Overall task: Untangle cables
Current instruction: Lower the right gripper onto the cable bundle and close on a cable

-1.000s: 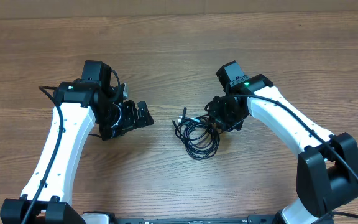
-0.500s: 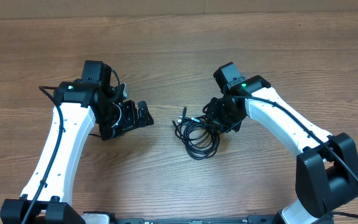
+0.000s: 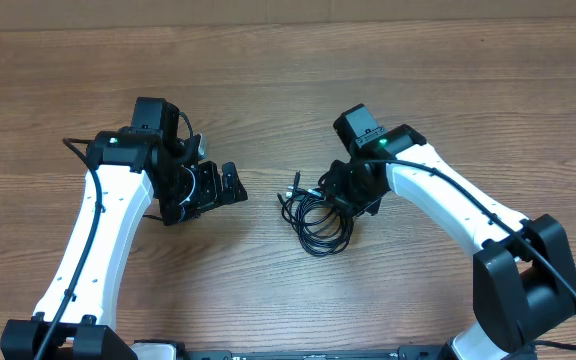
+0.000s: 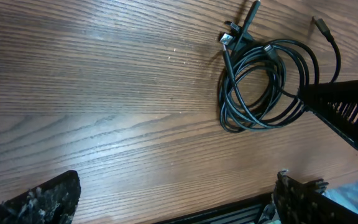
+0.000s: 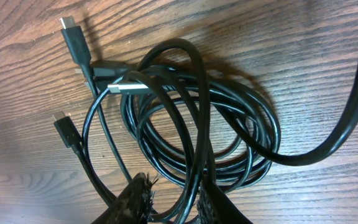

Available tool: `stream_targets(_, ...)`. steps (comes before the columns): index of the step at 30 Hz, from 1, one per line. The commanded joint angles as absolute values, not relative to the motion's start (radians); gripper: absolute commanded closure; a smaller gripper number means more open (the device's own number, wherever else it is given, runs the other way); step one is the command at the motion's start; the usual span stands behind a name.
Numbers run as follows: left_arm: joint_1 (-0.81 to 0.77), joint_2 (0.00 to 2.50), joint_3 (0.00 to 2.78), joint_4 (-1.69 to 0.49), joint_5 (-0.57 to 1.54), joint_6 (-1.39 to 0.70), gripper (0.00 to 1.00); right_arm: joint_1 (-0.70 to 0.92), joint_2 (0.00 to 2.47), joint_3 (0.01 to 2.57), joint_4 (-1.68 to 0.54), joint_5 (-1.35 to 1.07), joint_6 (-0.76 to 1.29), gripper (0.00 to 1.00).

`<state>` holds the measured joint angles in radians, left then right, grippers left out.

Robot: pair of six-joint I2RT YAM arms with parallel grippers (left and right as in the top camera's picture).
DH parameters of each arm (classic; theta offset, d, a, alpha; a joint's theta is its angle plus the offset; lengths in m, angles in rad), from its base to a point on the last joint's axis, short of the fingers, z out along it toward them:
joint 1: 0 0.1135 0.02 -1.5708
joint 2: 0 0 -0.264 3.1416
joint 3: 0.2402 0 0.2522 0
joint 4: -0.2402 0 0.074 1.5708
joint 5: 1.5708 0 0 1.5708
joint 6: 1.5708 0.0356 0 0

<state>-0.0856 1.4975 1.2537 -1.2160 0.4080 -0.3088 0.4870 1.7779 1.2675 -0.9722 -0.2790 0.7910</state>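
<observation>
The cables (image 3: 318, 218) lie in one coiled black bundle on the wooden table between the arms, with metal-tipped plugs sticking out at the upper left (image 3: 294, 184). My right gripper (image 3: 346, 196) sits on the coil's right edge. In the right wrist view its fingertips (image 5: 140, 190) are still part open around strands of the cables (image 5: 191, 118), which run up between them. My left gripper (image 3: 230, 185) stands wide open to the left of the bundle, apart from it. In the left wrist view the cables (image 4: 263, 84) lie well ahead of the open left gripper (image 4: 169, 196), which holds nothing.
A thicker black arm cable (image 5: 347, 118) curves down the right side of the right wrist view over the coil's edge. Bare wooden table (image 3: 268, 80) surrounds the bundle. Both white arms reach in from the near edge.
My right arm has shifted slightly left onto the coil and its jaws have narrowed a little on the strands. The left arm has not moved.
</observation>
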Motion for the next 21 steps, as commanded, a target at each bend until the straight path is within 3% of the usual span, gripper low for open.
stream_targets(1,-0.093,1.505,1.274,-1.216,0.419,-0.315,0.00,0.492,1.785,1.263,-0.970,-0.257,0.808,0.75)
stream_targets(17,-0.093,1.505,1.274,-1.215,0.419,-0.315,0.01,0.493,1.785,1.263,-0.954,-0.225,0.807,0.85)
stream_targets(21,-0.093,1.505,1.274,-1.215,0.419,-0.315,0.00,0.494,1.785,1.263,-0.944,-0.225,0.807,0.96)
